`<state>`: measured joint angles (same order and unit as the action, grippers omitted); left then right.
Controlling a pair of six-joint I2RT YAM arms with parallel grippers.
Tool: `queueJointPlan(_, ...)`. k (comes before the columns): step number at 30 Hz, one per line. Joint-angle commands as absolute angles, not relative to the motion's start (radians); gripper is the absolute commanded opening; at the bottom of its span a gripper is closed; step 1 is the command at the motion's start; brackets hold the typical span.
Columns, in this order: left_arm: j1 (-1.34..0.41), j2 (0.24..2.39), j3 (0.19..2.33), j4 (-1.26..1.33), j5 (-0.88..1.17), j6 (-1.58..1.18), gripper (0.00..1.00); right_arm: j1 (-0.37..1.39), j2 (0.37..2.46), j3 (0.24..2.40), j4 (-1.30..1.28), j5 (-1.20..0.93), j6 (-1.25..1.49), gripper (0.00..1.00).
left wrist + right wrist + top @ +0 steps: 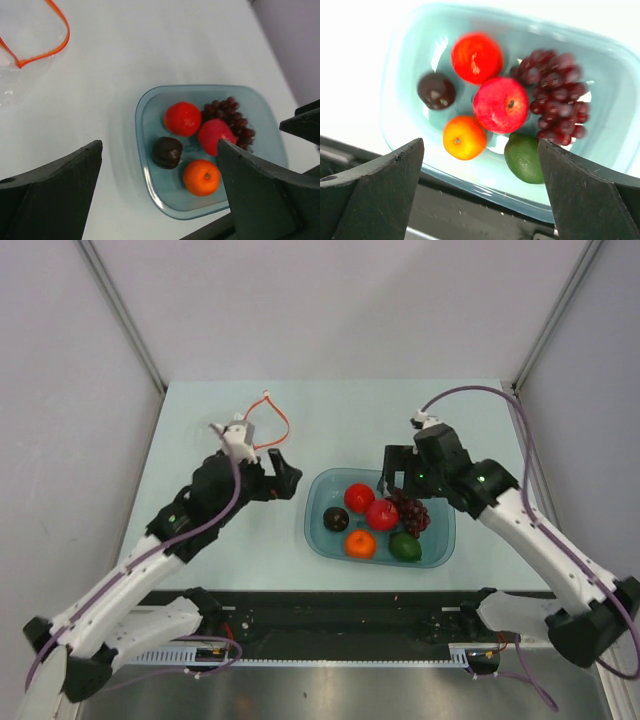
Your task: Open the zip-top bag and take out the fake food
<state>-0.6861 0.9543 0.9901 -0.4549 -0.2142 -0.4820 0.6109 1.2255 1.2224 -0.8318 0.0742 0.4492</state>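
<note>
On the left side of the counter (200, 410), toward the back, lies the zip-top bag (266, 426). It is clear and crinkly, so it is hard to see. The thin orange-red strip (67, 32) at its mouth curls in an open loop. The bag looks flat and empty. I think it lies off to the side because there is nothing more to take out of it.

Next to the bag is the left arm (150, 550). The left jaws are spread wide and pinch nothing. They sit between the bag and the tub, and I cannot see them touch either one.

In the middle stands a teal see-through tub (310, 525). All the fake food (382, 514) sits inside it, packed close together. There are two round red fruits, a dark one (336, 519), an orange (360, 543), a green one (405, 547) and a bunch of dark-red grapes (412, 510). The tub's walls keep the round fruits from rolling away.

On the right is the right arm (530, 530). The right jaws hang over the tub, just above the grapes. They are spread wide too, with nothing between them. To me the job looks done: the bag is open and the food is out.
</note>
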Motion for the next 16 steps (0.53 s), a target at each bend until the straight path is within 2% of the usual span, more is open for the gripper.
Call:
queueJointPlan(1, -0.704, 0.737, 0.802, -0.116, -0.192, -0.532, 1.0, 0.615, 1.053, 1.186, -0.842, 0.239, 0.538, 1.0)
queueJointPlan(3, -0.704, 0.612, 0.732, 0.031, -0.167, -0.537, 1.0, 0.614, 0.981, 1.154, -0.847, 0.261, 0.564, 1.0)
queueJointPlan(6, -0.704, 0.502, 0.672, 0.119, -0.111, -0.509, 1.0, 0.618, 0.817, 1.129, -0.809, 0.27, 0.581, 1.0)
queueJointPlan(12, -0.704, 0.387, 0.762, 0.078, -0.025, -0.488, 1.0, 0.617, 0.466, 1.108, -0.802, 0.509, 0.788, 1.0)
queueJointPlan(16, -0.704, 0.316, 0.791, 0.028, -0.081, -0.492, 1.0, 0.615, 0.405, 1.095, -0.847, 0.522, 0.879, 1.0)
